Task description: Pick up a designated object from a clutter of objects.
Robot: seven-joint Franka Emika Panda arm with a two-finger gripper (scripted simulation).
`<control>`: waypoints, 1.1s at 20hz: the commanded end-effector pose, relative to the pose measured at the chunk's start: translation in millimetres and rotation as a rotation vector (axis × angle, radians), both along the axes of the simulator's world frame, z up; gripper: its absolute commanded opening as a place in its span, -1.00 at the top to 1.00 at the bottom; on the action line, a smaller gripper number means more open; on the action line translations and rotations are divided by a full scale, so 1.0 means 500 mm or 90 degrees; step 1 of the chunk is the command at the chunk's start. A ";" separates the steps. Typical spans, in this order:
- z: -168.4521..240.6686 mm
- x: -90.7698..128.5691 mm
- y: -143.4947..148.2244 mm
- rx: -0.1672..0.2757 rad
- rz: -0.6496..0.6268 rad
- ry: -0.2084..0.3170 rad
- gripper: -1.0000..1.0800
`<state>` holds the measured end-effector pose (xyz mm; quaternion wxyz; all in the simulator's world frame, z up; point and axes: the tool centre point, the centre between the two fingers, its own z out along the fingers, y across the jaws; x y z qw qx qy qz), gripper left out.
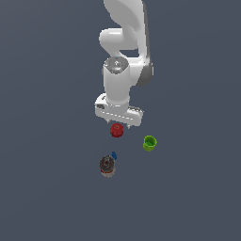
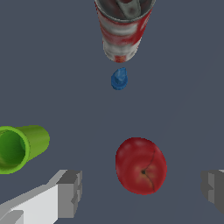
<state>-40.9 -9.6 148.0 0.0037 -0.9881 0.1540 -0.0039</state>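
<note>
Red and glossy, the apple [image 2: 141, 166] lies on the dark grey table [image 1: 47, 188], and every other thing is placed from it. In the wrist view the end effector [image 2: 142, 190] stands spread wide: one grey finger [image 2: 69, 194] shows to one side of the apple and the other finger [image 2: 213, 189] to the opposite side, both clear of its skin with bare table between. Nothing is held. A dark stem dimple and a thin crease mark the apple's surface.

In the exterior view the apple [image 1: 116, 130] sits just under the white arm's end effector [image 1: 118, 123], partly tucked below the hand's lower edge. The cup [image 1: 149, 143], bright green, stands near the apple toward the exterior view's right and a little closer to the camera, apart from it. In the wrist view the cup [image 2: 19, 148] lies with its open mouth facing the camera. The blue piece [image 1: 114, 155] rests on the near side of the apple, well apart from it; beyond it, still farther from the apple, stands the can [image 1: 107, 165], dark on top with red and white sides, just beside the blue piece [image 2: 119, 79]. The can [image 2: 124, 27] appears upright, cut off by the wrist view's edge
</note>
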 end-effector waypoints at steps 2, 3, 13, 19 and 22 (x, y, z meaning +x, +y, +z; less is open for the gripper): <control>-0.044 -0.028 -0.009 -0.001 -0.025 0.002 -0.92; -0.054 -0.034 -0.011 -0.002 -0.031 0.003 -0.92; -0.103 -0.072 -0.021 -0.004 -0.061 0.006 -0.92; -0.110 -0.072 -0.021 -0.004 -0.060 0.006 -0.92; -0.128 -0.073 -0.021 -0.004 -0.060 0.006 -0.92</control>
